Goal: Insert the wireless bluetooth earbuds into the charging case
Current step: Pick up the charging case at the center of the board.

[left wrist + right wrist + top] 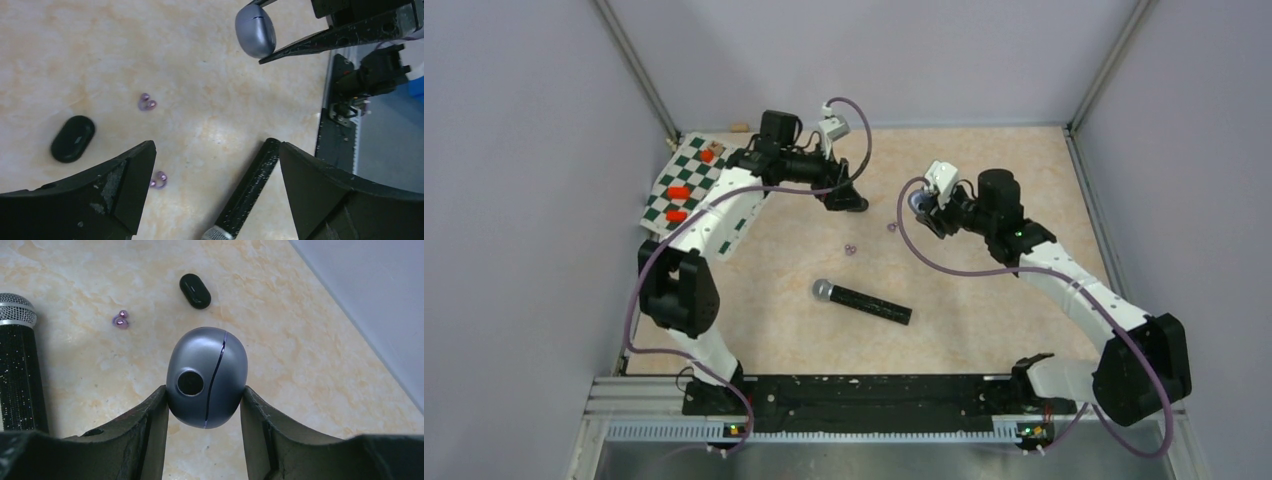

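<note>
Over on the left, the green-and-white checkered mat [686, 185] sits at the table's ten o'clock, out of play. Next, the left gripper [216, 150] hangs with its jaws spread wide and nothing between them. It looks down on a black pill-shaped plastic case [73, 138] that seems closed, though we can't be sure at this angle. From that case, one tiny purple earbud [147, 103] lies loose at two o'clock on the beige marbled tabletop [75, 50]. A second purple earbud [159, 180] sits at six o'clock from the first, just beside the left finger. We spot no black buds.

The black glitter-handled microphone [861, 302] lies mid-table, at about six o'clock from the buds.

On the right, the right gripper [204, 390] clamps a grey-blue egg-shaped charging case [207, 360] across its width, lid seam apparently shut. We reckon it's being held up there so the free left claw can come over and take hold of it; the lid still wants opening.
</note>
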You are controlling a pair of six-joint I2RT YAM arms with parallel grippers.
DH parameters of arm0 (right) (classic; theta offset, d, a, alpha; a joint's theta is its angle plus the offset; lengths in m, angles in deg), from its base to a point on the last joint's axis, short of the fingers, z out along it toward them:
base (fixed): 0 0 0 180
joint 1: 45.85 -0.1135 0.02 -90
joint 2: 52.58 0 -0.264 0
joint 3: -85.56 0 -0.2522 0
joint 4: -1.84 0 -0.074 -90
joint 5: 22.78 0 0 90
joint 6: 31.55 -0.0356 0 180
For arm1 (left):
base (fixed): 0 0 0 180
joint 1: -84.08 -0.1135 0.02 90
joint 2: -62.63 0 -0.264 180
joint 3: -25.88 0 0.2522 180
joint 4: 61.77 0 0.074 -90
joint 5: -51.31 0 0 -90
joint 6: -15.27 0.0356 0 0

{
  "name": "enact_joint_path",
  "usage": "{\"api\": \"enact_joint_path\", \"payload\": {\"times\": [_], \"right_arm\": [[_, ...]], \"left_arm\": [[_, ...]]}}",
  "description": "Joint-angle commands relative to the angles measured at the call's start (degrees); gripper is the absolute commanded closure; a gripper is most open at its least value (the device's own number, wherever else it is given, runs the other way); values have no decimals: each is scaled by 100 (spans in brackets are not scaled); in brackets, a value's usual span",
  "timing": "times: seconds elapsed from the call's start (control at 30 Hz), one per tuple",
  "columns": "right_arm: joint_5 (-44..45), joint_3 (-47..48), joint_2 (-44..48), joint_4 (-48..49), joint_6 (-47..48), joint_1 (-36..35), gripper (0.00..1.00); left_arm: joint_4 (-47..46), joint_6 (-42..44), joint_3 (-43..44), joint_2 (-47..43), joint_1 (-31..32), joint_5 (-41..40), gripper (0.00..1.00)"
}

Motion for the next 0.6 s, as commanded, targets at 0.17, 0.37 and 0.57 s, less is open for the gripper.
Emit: {"api": "enact_joint_path", "payload": {"times": [0.17,0.37,0.57], "right_arm": [[-67,-331,501,704,570,-537,76],[-80,-400,522,748,625,-696,76],[-115,-448,630,805,626,-744,76]], "left_arm": [[-549,-1414,333,523,614,1034,1],[-1188,-1996,60,568,835,1209,1],[-1219,-2003,-21,679,1068,1205,1]]}}
